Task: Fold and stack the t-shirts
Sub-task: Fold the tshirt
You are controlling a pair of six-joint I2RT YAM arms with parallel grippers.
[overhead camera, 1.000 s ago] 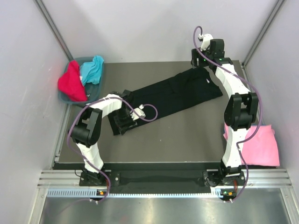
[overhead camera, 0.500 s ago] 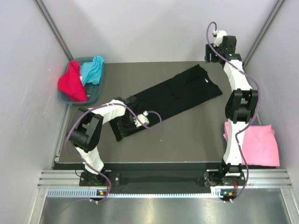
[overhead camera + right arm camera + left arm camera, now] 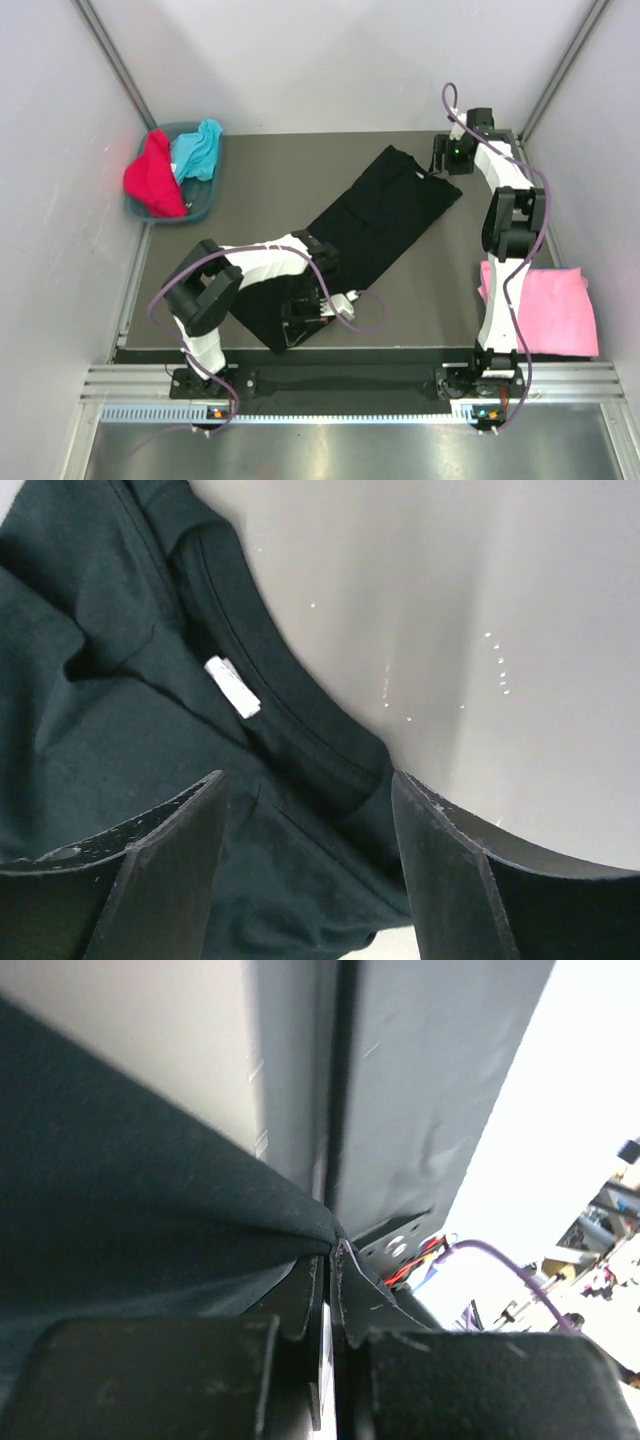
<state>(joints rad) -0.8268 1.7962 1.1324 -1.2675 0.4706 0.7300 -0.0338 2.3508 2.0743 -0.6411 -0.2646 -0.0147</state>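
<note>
Left gripper: your left gripper [image 3: 325, 1265] is pinched tight on a fold of the large black cotton t-shirt [image 3: 385, 215], at its near hem end by the front edge of the dark table mat [image 3: 430, 290].
Right gripper: your right gripper [image 3: 310, 820] stands spread wide over the collar, one finger on each side of the neck rib and near the white neck label [image 3: 232, 687]. It holds nothing.
Shirt position: it lies in a long diagonal strip, collar far right, hem near left.
Other shirts: the folded pink t-shirt [image 3: 550, 310] sits at the right edge. The red t-shirt [image 3: 152, 178] and turquoise t-shirt [image 3: 197, 148] lie in the blue-grey plastic basket [image 3: 203, 208], far left.
Step in hand: likely straightening the strip before a cross fold.
Doing it well: lower the right fingers until they bracket the collar rib, close on both layers, then tension evenly against the left grip.
Doubt: whether the right fingertips touch cloth is unclear from the wrist view.
</note>
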